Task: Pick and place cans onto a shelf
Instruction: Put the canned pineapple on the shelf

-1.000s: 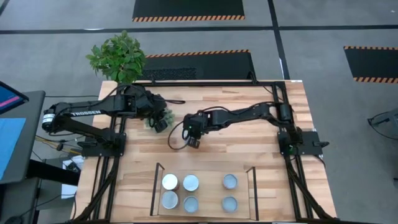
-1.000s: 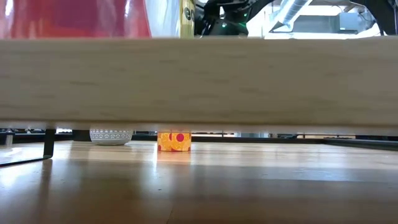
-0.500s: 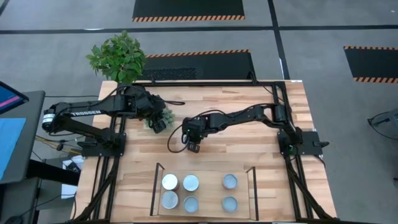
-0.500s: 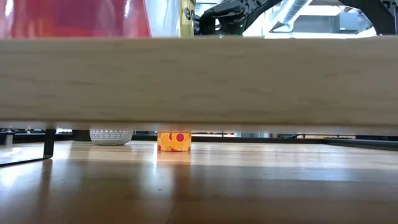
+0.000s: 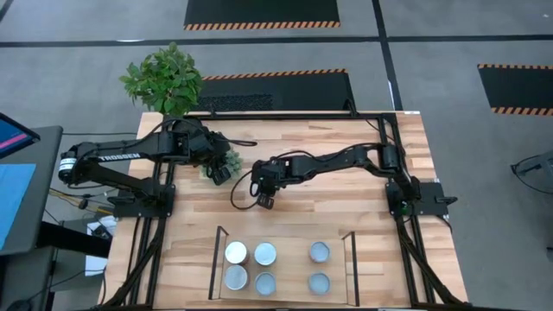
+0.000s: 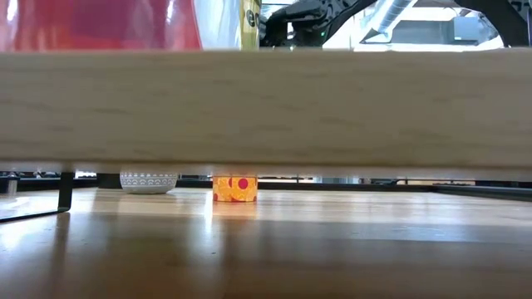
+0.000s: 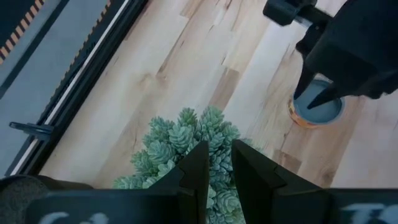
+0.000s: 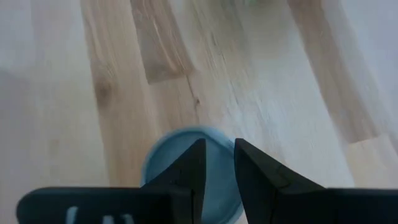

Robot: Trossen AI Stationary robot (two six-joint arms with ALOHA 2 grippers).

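The right gripper (image 8: 216, 163) hangs just above the loose can (image 8: 189, 174), behind the shelf (image 5: 281, 248); its fingers stand narrowly apart, holding nothing. The can lies directly beneath them.

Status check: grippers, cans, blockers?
Right gripper over loose blue-topped can, jaws narrow. Left gripper idle at succulent. Six cans on wooden shelf.

One camera hung above and looked straight down on my whole bench (image 5: 285, 155), both my arms and the grey floor around it. The low camera sat at bench height, so near the shelf (image 6: 266, 108) that its board filled most of that view. My left wrist camera looked down past a succulent (image 7: 186, 146) to a blue-topped can (image 7: 316, 111), which my right wrist camera saw from close above.
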